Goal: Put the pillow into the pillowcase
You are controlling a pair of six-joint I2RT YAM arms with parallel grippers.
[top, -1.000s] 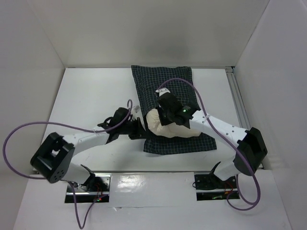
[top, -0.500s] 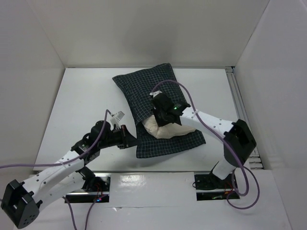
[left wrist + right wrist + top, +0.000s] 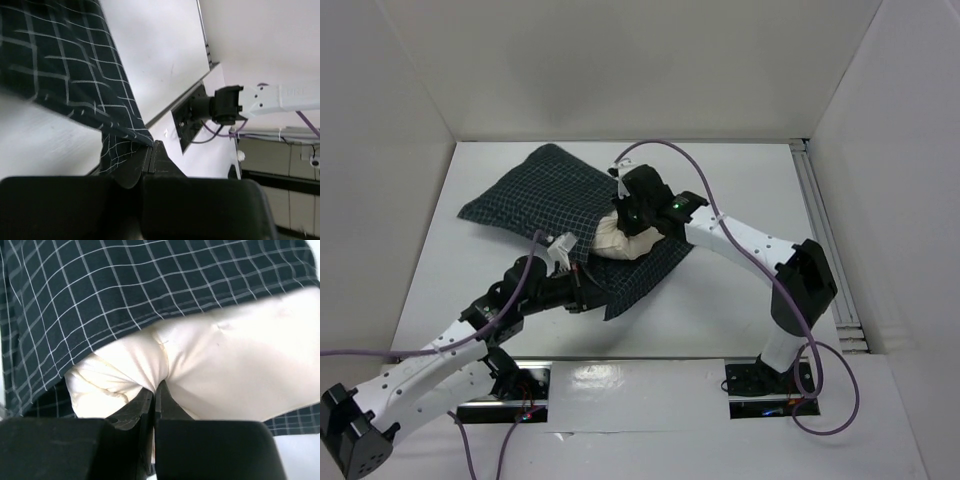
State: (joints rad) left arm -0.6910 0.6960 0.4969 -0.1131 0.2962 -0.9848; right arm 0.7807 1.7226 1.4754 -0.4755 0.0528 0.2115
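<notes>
The dark checked pillowcase (image 3: pixel 535 195) lies slanted across the middle of the table, its far end towards the back left. The cream pillow (image 3: pixel 618 238) pokes out of its near open end, mostly uncovered. My right gripper (image 3: pixel 632 222) is shut on a fold of the pillow (image 3: pixel 225 365) outside the pillowcase's upper layer (image 3: pixel 125 290). My left gripper (image 3: pixel 588 296) is shut on the near hem of the pillowcase (image 3: pixel 65 65), with the cloth pinched between the jaws (image 3: pixel 150 146).
White walls enclose the table on the left, back and right. A metal rail (image 3: pixel 820 230) runs along the right edge. The right arm's base (image 3: pixel 225 105) shows in the left wrist view. Purple cables (image 3: pixel 700 170) loop over both arms.
The pillowcase and pillow have swung and shifted to the back left. My right gripper moved up and left with the pillow. My left gripper stayed on the pillowcase's near hem.
</notes>
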